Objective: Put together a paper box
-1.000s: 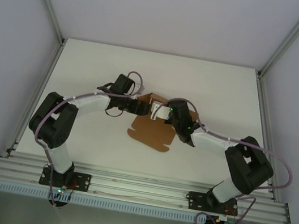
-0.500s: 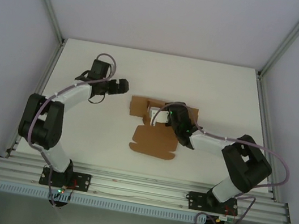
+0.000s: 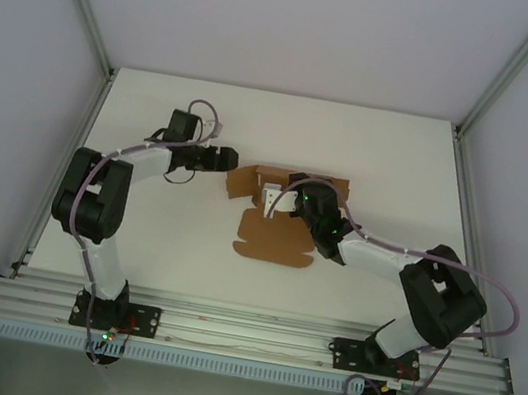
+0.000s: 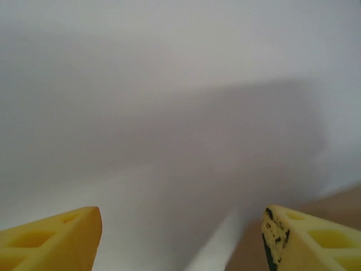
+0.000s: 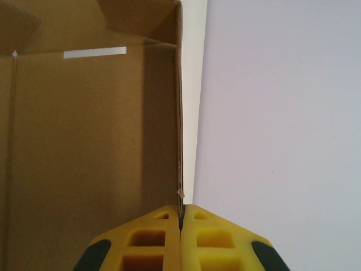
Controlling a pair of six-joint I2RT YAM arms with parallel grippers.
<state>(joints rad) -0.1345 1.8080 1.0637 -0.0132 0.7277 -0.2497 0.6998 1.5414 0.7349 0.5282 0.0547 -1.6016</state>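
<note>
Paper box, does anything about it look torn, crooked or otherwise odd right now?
Nothing looks damaged. The paper box is only half-folded: its near panel lies flat on the table while the right pincer is shut on the thin edge of a raised wall. The left pincer is open beside its left end.

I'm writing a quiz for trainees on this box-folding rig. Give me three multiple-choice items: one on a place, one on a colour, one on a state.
1. The box lies: A) at the table's middle; B) in its far left corner; C) in its near right corner.
2. The right gripper's fingers are: A) red; B) yellow; C) blue.
3. That gripper is: A) wide open; B) holding a cup; C) shut on a box edge.
Key: A, the top view shows it there; B, the wrist view shows yellow; C, the fingers pinch a cardboard wall.
</note>
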